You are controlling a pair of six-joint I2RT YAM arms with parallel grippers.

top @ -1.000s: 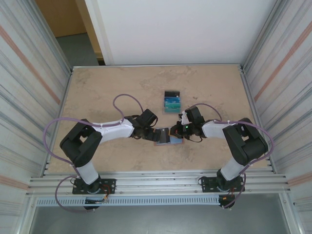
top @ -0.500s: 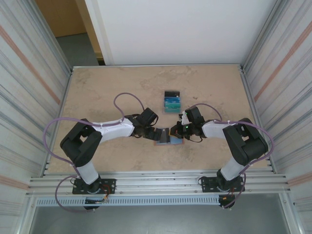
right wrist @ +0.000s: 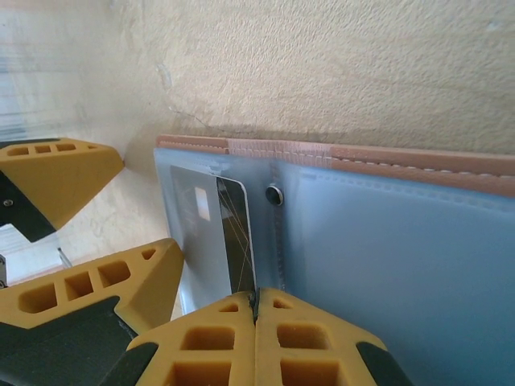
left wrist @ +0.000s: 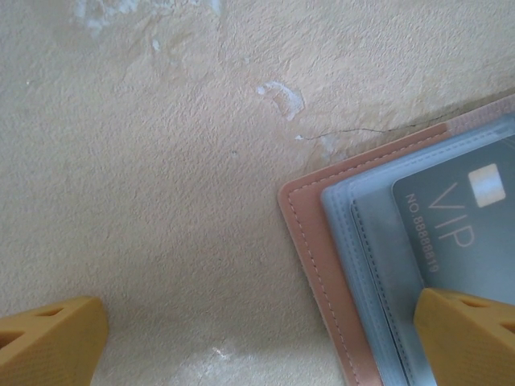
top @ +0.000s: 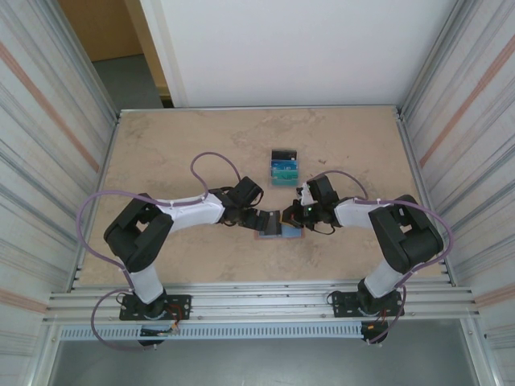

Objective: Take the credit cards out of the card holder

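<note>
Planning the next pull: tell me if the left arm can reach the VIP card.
Probably yes: the left gripper, jaws open, hangs right at the VIP card, one finger over the card holder, though a pocket covers it.

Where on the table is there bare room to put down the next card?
Bare table lies left of the loose cards and right of them. Crowded: the centre, where left gripper and right gripper, pinching a card, meet over the card holder.

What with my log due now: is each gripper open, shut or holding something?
Left gripper: open, holding nothing.
Right gripper: shut on the edge of a card.
</note>
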